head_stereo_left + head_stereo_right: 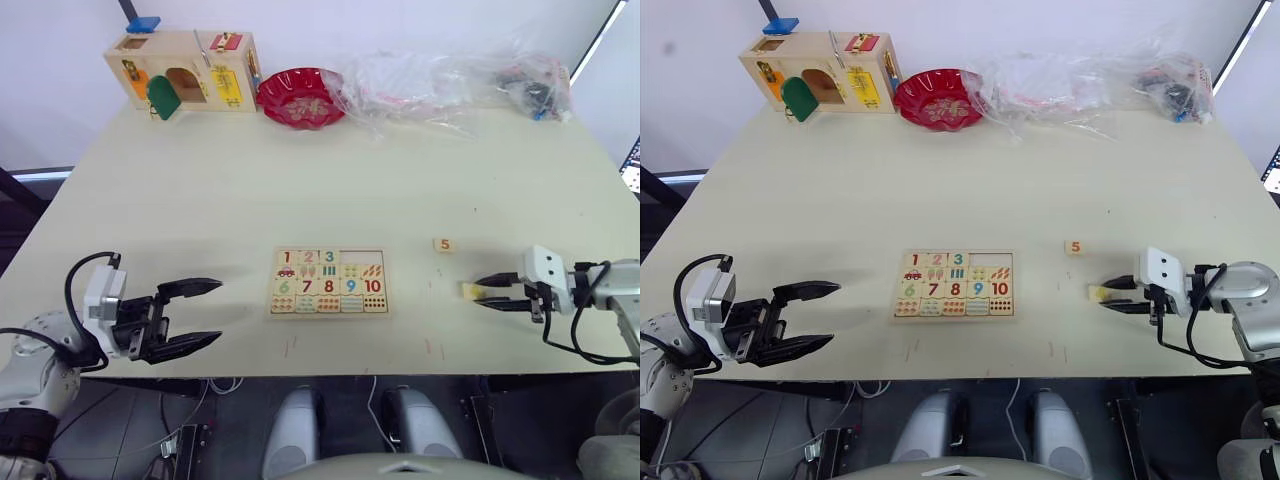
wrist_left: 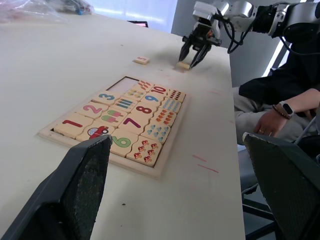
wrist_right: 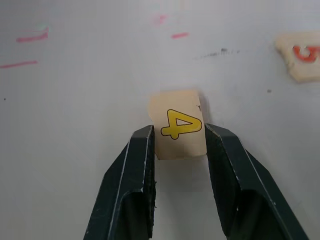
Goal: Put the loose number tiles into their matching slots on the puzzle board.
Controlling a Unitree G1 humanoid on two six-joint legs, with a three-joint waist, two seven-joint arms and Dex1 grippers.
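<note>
The puzzle board (image 1: 364, 257) lies flat at the table's front centre, with tiles 1, 2, 3 seated in its top row and a bare recess at the top right. A loose tile printed with an orange 5 (image 1: 444, 244) lies on the table to the right of the board. The tile with a yellow 4 (image 3: 178, 125) rests on the table further right and nearer, and my right gripper (image 1: 479, 292) is shut on its two sides. My left gripper (image 1: 217, 311) hovers open and empty to the left of the board.
At the far left stands a wooden box with coloured doors and latches (image 1: 185, 72), beside it a red bowl (image 1: 300, 97) and crumpled plastic bags (image 1: 450, 80). A seated person's hand (image 2: 270, 122) shows past the table edge near my right arm.
</note>
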